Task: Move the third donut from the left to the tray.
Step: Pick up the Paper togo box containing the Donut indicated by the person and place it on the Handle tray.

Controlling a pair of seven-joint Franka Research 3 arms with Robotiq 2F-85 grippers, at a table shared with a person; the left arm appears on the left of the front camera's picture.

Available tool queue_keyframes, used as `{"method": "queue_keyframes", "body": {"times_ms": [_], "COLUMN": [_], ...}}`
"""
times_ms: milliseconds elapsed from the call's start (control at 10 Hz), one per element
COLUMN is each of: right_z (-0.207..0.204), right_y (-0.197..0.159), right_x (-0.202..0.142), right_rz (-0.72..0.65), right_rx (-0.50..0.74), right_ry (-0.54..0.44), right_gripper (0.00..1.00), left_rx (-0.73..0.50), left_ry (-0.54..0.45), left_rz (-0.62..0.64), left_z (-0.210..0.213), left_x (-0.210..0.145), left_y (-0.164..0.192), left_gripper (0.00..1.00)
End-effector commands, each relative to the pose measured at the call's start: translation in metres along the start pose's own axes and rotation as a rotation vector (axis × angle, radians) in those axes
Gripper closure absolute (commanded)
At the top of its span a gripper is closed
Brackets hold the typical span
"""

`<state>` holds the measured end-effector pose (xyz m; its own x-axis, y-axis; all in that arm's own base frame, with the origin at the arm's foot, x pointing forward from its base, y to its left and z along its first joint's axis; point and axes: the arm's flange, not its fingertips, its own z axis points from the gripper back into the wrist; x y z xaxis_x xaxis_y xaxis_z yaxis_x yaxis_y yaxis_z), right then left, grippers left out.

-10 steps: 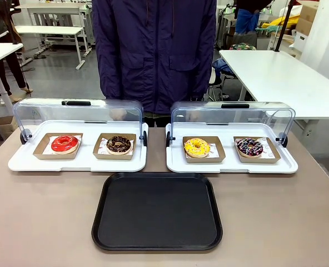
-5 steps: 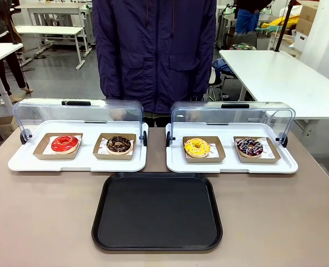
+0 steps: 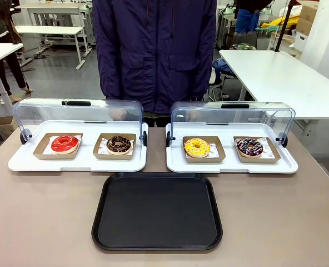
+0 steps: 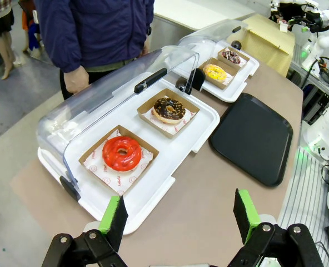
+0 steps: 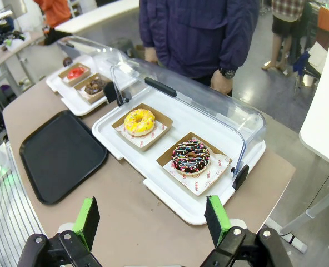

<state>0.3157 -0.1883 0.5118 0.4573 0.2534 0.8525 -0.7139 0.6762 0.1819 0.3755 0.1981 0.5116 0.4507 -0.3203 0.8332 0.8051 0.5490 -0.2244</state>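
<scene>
4 donuts [image 3: 197, 147], 2 white trays [image 3: 78, 164], 1 black tray [image 3: 156, 211].

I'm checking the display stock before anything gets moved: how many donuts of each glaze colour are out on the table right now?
red-glazed donut: 1
yellow-glazed donut: 1
dark chocolate donuts: 2
Total: 4

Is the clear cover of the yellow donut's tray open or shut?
Open: the clear cover sits back behind the yellow donut, which lies uncovered.
</scene>
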Motion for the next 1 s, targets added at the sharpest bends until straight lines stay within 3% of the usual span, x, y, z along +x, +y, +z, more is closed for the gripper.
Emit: {"method": "queue_keyframes", "body": {"times_ms": [0, 900], "right_z": [-0.0001, -0.0001], "right_y": [-0.0031, -0.0031], "right_x": [0.0028, 0.0028], "right_rz": [0.022, 0.022], "right_rx": [0.004, 0.004], "right_ry": [-0.028, -0.028], "right_gripper": [0.0, 0.0], "left_rx": [-0.009, -0.009], "left_ry": [-0.009, -0.009], "left_rz": [-0.012, -0.012], "left_z": [0.0004, 0.0004], "left_x": [0.0014, 0.0014], "left_y": [-0.0015, -0.0015], "left_gripper": [0.0, 0.0]}}
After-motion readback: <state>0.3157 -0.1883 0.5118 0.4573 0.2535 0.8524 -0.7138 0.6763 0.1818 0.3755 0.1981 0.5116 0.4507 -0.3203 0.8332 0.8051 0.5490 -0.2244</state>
